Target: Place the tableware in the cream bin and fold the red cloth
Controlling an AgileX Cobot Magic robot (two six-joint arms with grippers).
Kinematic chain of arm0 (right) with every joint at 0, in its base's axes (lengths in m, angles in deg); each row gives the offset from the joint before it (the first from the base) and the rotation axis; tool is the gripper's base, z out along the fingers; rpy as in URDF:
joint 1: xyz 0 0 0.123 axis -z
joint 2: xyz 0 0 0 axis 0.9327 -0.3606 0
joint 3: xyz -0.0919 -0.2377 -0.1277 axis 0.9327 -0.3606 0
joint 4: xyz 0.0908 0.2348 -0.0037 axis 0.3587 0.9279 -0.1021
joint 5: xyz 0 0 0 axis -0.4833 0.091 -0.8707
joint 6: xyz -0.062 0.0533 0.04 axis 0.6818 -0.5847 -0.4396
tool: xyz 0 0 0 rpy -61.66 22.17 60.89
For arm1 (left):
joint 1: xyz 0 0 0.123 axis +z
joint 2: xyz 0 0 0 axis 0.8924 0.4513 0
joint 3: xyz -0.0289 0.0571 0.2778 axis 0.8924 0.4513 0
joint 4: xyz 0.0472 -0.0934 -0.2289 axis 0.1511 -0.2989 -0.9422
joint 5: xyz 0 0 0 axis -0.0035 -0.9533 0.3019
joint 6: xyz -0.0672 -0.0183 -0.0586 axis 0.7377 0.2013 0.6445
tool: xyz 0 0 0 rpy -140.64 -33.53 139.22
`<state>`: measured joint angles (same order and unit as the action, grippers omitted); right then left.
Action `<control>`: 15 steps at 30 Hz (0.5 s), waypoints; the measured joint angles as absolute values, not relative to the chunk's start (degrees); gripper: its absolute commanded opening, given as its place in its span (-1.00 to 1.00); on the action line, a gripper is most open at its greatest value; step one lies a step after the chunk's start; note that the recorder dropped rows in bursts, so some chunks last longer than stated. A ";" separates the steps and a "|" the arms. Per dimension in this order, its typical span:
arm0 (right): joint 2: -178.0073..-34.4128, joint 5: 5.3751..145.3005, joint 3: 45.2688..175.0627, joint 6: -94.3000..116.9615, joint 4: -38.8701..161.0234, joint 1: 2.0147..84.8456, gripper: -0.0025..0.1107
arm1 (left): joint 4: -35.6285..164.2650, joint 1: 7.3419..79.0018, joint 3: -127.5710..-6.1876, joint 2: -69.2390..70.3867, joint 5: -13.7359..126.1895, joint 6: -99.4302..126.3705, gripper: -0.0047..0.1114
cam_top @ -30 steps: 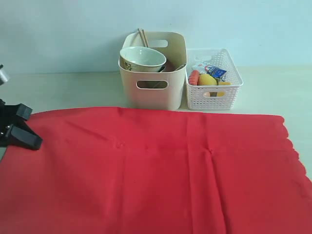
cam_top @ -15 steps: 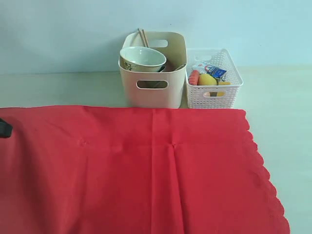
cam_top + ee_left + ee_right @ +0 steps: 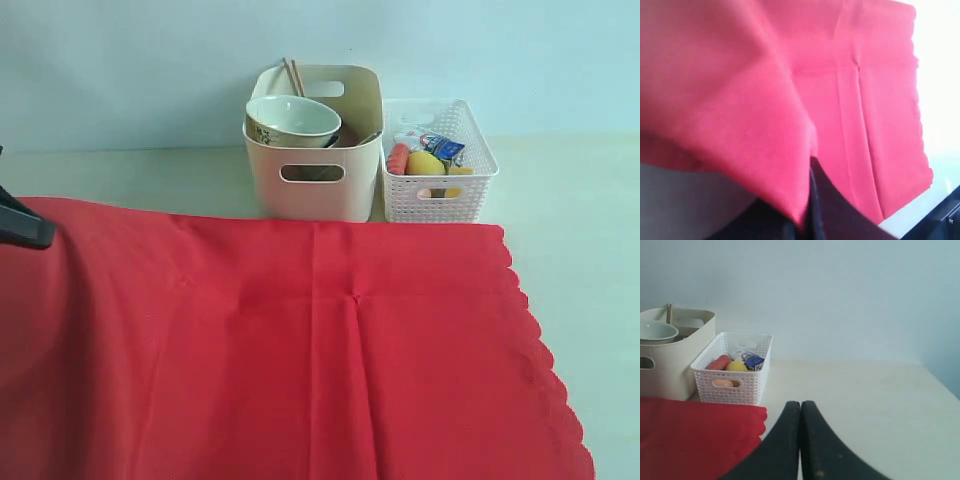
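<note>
The red cloth [image 3: 300, 350] lies spread over the front of the table, its scalloped edge on the right. Its far left edge is lifted off the table by my left gripper [image 3: 25, 228], whose dark jaws are shut on the fabric [image 3: 810, 167]. The cream bin [image 3: 315, 190] stands behind the cloth and holds the white bowl [image 3: 292, 118], the wooden chopsticks [image 3: 292, 75] and other tableware, mostly hidden. My right gripper [image 3: 800, 406] is shut and empty, over bare table past the cloth's scalloped corner [image 3: 747, 425]; the exterior view does not show it.
A white perforated basket [image 3: 437, 195] with a lemon [image 3: 425, 163], a small carton and other food stands right of the cream bin. Bare table runs right of the cloth. A pale wall stands close behind the bins.
The cloth slid left across the table a second ago. Since then its left edge has risen, with my left gripper holding it higher at the far left. The bins have not moved.
</note>
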<state>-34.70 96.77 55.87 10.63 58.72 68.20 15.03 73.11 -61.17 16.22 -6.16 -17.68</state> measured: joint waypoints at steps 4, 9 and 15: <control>-34.70 96.37 56.76 10.63 60.54 68.20 -0.96 | 14.22 71.74 -61.23 15.94 -6.30 -18.44 -0.92; -34.70 95.57 56.79 10.63 61.08 68.20 -0.96 | 12.51 69.87 -61.23 15.72 -7.42 -19.90 -0.92; -34.70 87.35 56.79 10.63 61.38 68.20 -0.96 | 11.11 65.50 -61.23 14.08 -8.22 -21.09 -0.92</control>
